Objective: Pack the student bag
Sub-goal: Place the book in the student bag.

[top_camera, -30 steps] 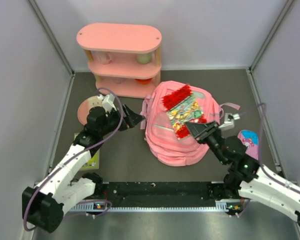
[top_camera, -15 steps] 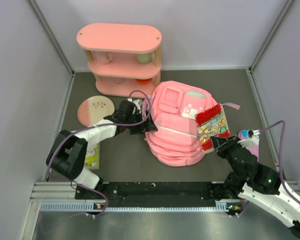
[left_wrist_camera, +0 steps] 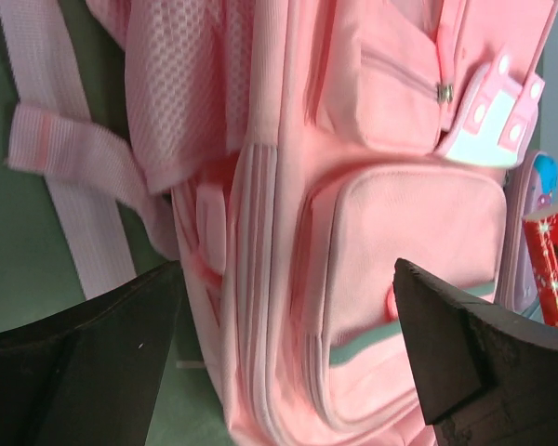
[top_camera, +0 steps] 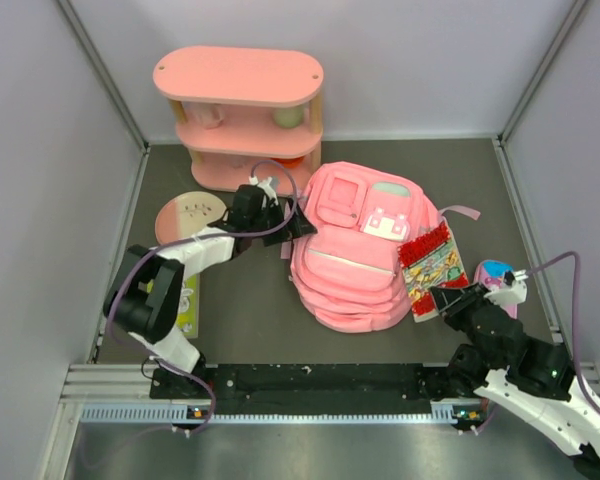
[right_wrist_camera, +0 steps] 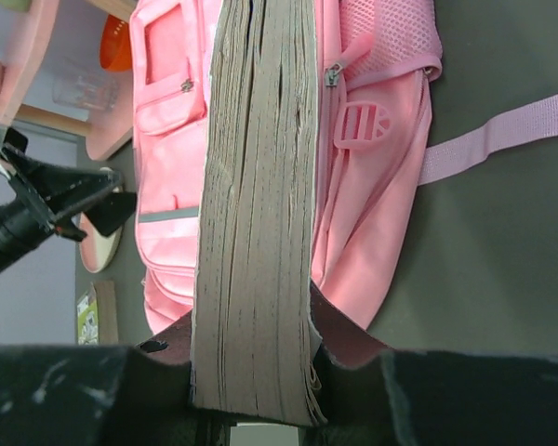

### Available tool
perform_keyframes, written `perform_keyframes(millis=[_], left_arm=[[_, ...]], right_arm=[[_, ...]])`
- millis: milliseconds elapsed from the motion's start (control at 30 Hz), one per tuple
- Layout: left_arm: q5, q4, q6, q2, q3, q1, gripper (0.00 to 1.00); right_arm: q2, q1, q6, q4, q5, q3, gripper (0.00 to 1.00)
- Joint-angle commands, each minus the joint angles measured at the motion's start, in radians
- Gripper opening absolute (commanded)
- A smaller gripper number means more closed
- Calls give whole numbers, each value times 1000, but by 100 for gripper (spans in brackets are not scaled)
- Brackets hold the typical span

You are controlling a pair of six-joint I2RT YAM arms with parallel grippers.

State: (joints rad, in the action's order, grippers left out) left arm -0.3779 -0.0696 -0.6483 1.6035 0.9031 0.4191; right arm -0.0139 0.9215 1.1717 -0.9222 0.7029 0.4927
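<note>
Grip on the right side explains itself. The right gripper [right_wrist_camera: 256,398] is clamped on one end of a thick paperback book [right_wrist_camera: 256,186] with a red picture cover. It holds the book beside the bag's right flank, page edges toward the wrist camera. I take this as a carrying hold, ready to slide the book in once a compartment is open. Whether the book touches the bag I cannot tell.

The left gripper [left_wrist_camera: 284,367] has its fingers spread wide and grasps nothing. It sits at the bag's left side near a pink strap [left_wrist_camera: 74,214], a likely stance for pinching fabric or a zip. No pocket looks open in these views.

The student bag [top_camera: 355,255], a large soft pink fabric backpack, lies on its back with its pockets and white buckle flap [top_camera: 384,221] facing up. It sits right of the table's middle, its far end close in front of the pink three-tier shelf [top_camera: 238,75] at the far edge.

Its long axis runs from the far edge to the near edge, roughly square to both. The mesh side pockets sit toward the far end, so I judge that the bottom points at the far edge and the rounded top at the near edge, though not with certainty.
</note>
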Motion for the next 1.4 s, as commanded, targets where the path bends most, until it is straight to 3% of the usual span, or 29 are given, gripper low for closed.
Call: perform_keyframes(millis=[0,100,200,300,333,400,467,667,767,867,900,933,967,1000,1133,1233,1367], left_arm=[[-18,-84,-48,116,80,-9,99],[-26,-128,-77,177,94,-14,97],[-18,-144,-111,210,88,-23,86],[-13,-190,-138,205,48,-31,48],[-18,-209,-145,200,39,-32,26],[-9,-220,-163,178,2,-36,0],[10,-266,-198,127,-45,-39,0],[187,-386,-426,-94,-372,-23,0],[302,-369,-510,-207,-467,9,0],[341,-319,-507,-269,-461,18,0],[336,-302,-495,-283,-452,20,31],[326,-282,-457,-315,-440,21,48],[324,-256,-432,-333,-400,24,58],[332,-140,-404,-358,-373,29,72],[369,148,-179,-515,-256,35,91],[412,385,-76,-624,-196,55,97],[326,485,-74,-720,-193,170,99]], right_arm=[[72,-3,8,20,7,72,0],[74,-3,8,16,0,78,0],[77,-4,6,8,0,81,0],[80,-4,2,0,1,84,0],[81,-3,2,0,1,84,0],[83,-4,5,-4,4,83,0],[84,-3,3,-4,6,81,0],[78,-3,11,-3,7,72,0],[62,-3,17,-1,6,69,0],[26,-4,8,0,-6,83,0],[19,-3,-6,0,-6,93,0],[15,-3,-10,-1,-9,101,0],[-24,-4,-24,0,-11,109,0],[-34,-3,-30,0,-11,125,0],[-49,-3,-58,-1,-11,156,0],[-49,-3,-61,0,-14,162,0],[-55,-3,-53,-1,-16,155,0]])
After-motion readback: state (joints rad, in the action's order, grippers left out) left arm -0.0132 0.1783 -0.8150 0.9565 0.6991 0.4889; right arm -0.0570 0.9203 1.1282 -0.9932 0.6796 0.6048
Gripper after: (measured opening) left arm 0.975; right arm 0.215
